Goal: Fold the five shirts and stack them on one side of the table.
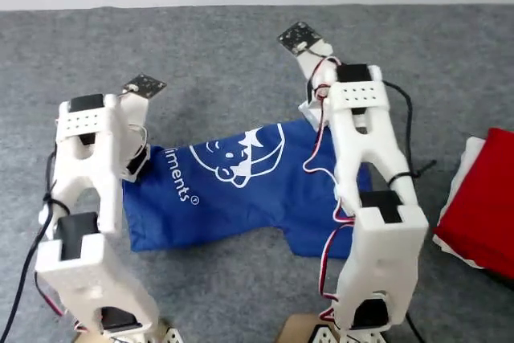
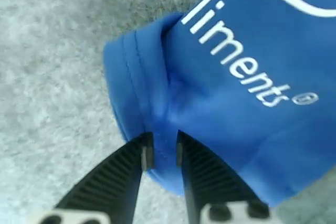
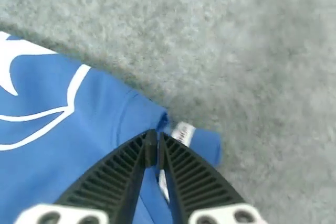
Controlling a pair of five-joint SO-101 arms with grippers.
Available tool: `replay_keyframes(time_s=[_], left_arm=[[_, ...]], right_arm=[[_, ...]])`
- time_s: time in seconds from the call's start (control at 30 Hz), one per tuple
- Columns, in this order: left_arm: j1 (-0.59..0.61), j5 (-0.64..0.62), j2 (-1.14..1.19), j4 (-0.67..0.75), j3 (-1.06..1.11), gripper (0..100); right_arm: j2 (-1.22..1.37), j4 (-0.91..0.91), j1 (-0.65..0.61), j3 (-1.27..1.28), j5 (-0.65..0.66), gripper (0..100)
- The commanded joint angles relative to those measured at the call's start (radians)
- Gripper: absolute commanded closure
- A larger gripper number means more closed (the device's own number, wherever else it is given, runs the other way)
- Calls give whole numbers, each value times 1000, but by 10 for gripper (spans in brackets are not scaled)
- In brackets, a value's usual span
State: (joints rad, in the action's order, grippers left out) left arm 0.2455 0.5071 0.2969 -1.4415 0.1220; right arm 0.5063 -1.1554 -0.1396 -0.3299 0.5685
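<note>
Blue shirt (image 1: 241, 198) lies unfolded, your left claw (image 2: 161, 151) and right claw (image 3: 157, 144) pinching its edge. Red shirt (image 1: 486, 198) sits folded aside.

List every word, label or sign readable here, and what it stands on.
Blue shirt: white lettering beside a white drawing, its start hidden by a fold in the cloth; whole word unreadable.
White collar tag by the right pincer: print too small to read.
Red folded cloth: no print visible.

Grey mat (image 1: 217, 46) gives passing room beyond the blue shirt (image 1: 241, 190) and in the strip between it and the red stack (image 1: 490, 198). Left arm (image 1: 88, 158) and right arm (image 1: 365, 150) stand over the shirt's two ends.
</note>
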Motion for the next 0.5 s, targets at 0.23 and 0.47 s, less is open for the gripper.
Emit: replay_keyframes(time_s=[0.23,0.47], left_arm=[[60,-25,132,31,-104,927],[121,-25,161,31,-139,927]], right_arm=[[211,38,85,-226,6,988],[375,-22,160,-482,51,988]])
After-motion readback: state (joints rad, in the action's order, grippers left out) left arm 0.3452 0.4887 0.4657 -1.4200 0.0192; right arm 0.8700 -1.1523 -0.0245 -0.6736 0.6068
